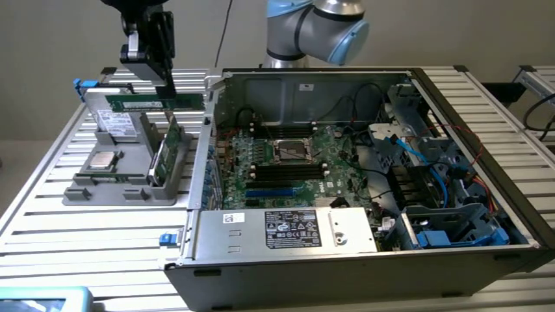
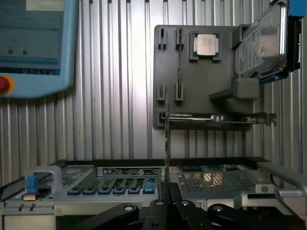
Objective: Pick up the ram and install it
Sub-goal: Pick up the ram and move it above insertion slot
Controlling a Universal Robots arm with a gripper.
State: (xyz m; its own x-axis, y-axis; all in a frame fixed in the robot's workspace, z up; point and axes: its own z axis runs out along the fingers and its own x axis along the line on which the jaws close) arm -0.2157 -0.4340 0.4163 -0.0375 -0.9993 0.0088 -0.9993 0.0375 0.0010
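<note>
Green ram (image 1: 143, 103) hangs clenched in the fingers (image 1: 165, 81) above its holder (image 1: 95, 188); seating it likely needs squaring over a slot (image 1: 286, 170).

Holds ram (image 1: 156, 103) over holder (image 1: 95, 194) on table (image 1: 87, 240), at the exterior view's left of open case (image 1: 347, 279). Finds CPU (image 1: 104, 160) lying on holder, card (image 1: 162, 156) upright in holder beside it, motherboard (image 1: 338, 153) inside case.

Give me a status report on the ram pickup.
Gripper shut on the ram. Ram held level above gray holder. Upright green card underneath; open case alongside.
</note>
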